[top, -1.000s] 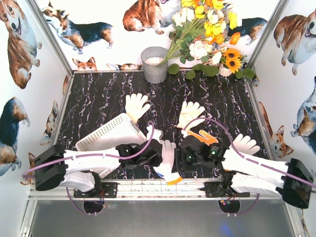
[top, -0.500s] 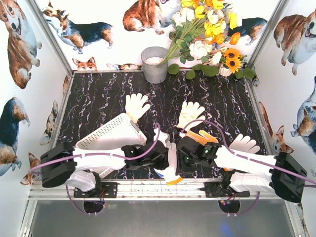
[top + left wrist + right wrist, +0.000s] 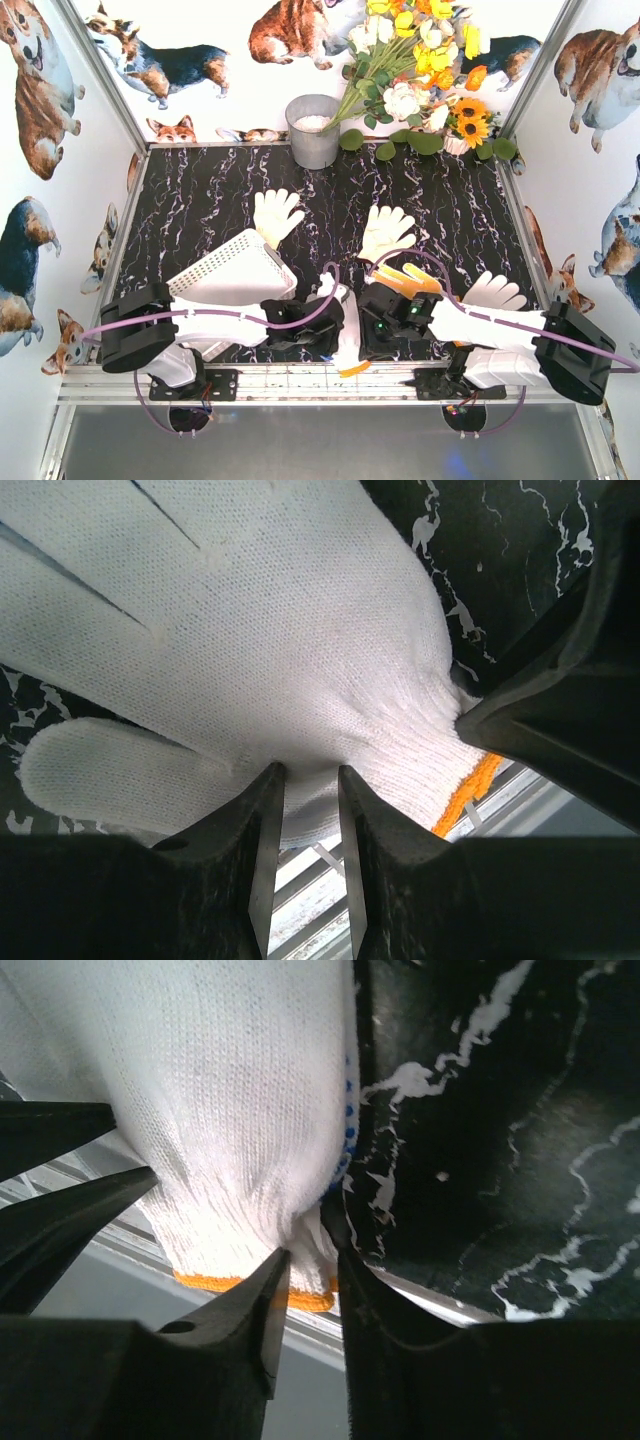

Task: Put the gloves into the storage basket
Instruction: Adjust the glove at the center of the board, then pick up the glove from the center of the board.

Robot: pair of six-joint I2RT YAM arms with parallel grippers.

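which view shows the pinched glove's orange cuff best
Right wrist: the orange cuff of the glove is a long band by the right claw. Left wrist: a sliver; top external: a small tip.

Knit gloves (image 3: 277,214) scattered beside white basket (image 3: 230,272)

Overhead camera sits high behind the two arms (image 3: 215,322), looking down and forward across the black marbled table (image 3: 200,200); each wrist camera looks out between its own jaws, extremely close to a white glove (image 3: 280,630); probably one glove, also visible from overhead.
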